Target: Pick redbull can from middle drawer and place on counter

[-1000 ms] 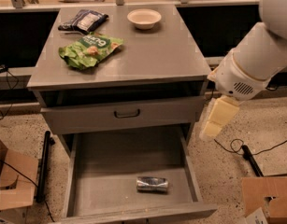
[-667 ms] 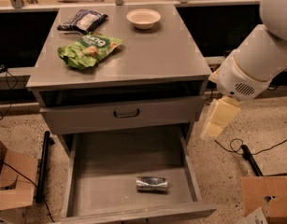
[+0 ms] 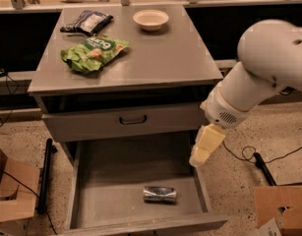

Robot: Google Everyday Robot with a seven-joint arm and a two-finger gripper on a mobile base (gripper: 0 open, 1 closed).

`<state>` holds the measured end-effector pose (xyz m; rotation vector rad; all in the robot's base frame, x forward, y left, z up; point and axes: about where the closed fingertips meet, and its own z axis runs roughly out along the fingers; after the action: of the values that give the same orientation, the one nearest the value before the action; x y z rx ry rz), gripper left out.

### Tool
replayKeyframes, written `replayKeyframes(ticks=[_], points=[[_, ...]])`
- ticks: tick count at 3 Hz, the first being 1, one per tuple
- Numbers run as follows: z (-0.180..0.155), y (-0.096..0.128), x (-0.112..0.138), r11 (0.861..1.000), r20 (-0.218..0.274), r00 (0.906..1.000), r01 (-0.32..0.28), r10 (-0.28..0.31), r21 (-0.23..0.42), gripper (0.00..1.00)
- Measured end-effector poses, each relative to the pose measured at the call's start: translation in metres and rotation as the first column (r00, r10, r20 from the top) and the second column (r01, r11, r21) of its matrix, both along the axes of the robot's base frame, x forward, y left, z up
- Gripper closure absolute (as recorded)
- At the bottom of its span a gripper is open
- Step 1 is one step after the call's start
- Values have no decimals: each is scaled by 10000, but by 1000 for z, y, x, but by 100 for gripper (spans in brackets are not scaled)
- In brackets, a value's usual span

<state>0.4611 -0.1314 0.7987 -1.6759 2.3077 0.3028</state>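
My gripper hangs over the middle drawer's right wall; whether it is spread, I cannot tell. The redbull can lies sideways near the front. It is likely light, slick and dentable, so I'd grip mid-body.

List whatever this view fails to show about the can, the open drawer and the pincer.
Camera view:
- redbull can, lying in the middle drawer: markings too small to read.
- drawer's rear: hidden under the closed drawer front above.
- pincer, above the drawer's right wall: its arm is cut by the right edge.
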Motion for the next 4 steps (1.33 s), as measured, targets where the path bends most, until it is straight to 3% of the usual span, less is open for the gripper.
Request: replayKeyframes(ticks=[2, 3, 4], points=[[-97, 31, -6, 9935, -1019, 9948, 131, -15, 1135, 0], [-148, 40, -3, 9867, -1647, 9863, 362, -97, 1585, 0], [-163, 41, -5, 9851, -1919, 9814, 413, -86, 1671, 0]])
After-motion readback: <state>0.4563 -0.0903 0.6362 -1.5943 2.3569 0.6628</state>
